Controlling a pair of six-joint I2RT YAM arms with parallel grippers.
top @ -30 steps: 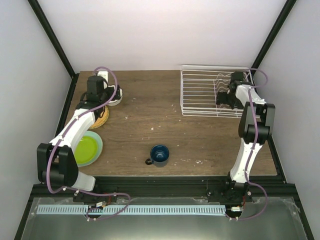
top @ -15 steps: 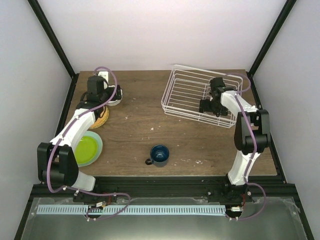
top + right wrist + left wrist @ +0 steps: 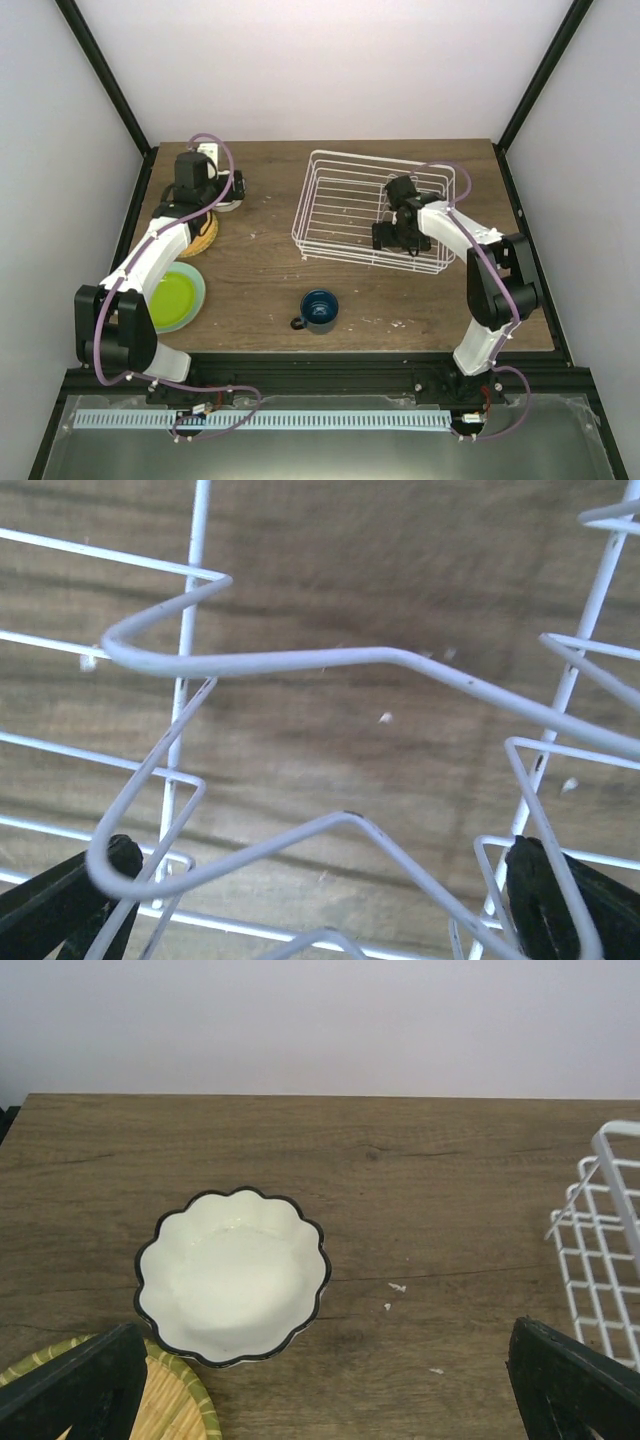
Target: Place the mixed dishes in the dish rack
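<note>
White wire dish rack point(image 3: 340, 205), empty, set askew right of centre on the brown wooden surface point(image 3: 260, 260).
It is judged light, stiff and easily slid, best taken by a rim wire. Its wires are seen between the parted fingers of the right pincer point(image 3: 318, 890), unclamped. The left pincer point(image 3: 320, 1380) is held apart above the cream scalloped-rim bowl point(image 3: 232, 1275), probably fragile, best gripped at the rim. The dark blue handled mug point(image 3: 319, 310) is empty.

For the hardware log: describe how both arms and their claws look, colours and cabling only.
The left arm and right arm both have smooth white links joined by black joint housings. A purple cable loops loosely along each arm. The left claw and right claw are black, with dark, blunt wedge-shaped fingers. No markings are legible.
</note>
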